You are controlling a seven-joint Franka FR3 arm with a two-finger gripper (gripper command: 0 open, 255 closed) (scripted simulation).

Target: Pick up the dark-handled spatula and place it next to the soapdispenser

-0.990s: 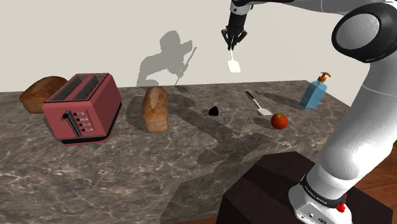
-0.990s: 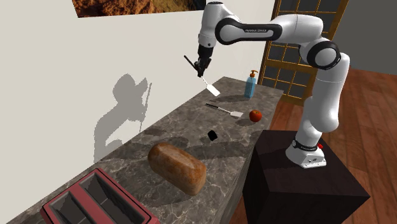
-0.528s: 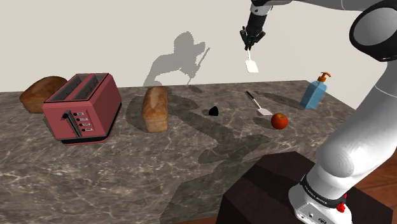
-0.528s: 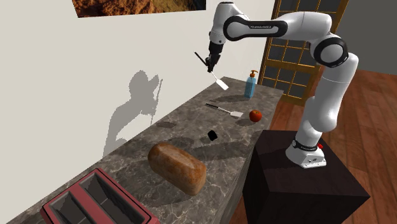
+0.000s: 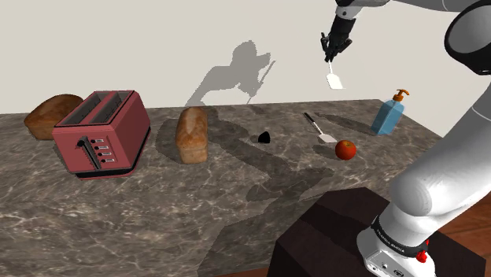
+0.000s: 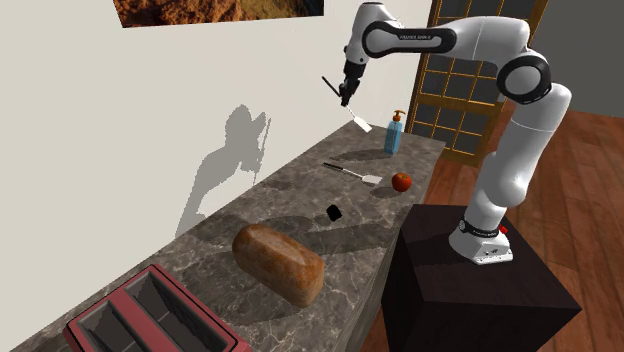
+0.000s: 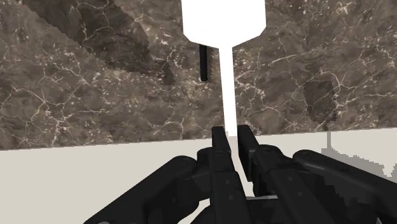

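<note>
Two spatulas: a held spatula and a second spatula; two loaves, a long loaf and a round loaf; one red toaster; one red fruit; one small black object; one blue soap dispenser with an orange pump. All but the held spatula sit on a dark brown marble-veined counter against a plain pale wall; the second exterior view adds a wood floor, a lattice-paned door beyond the soap dispenser, and a picture high on the wall.

The held spatula hangs in the air, above the soap dispenser and towards the toaster from it, well apart from it; its flat white blade is lowest, with a thin white shaft and a dark handle jutting past the gripper; the jaws stand narrow, clasping the shaft from both sides. The second spatula lies flat between the black object and the soap dispenser.
</note>
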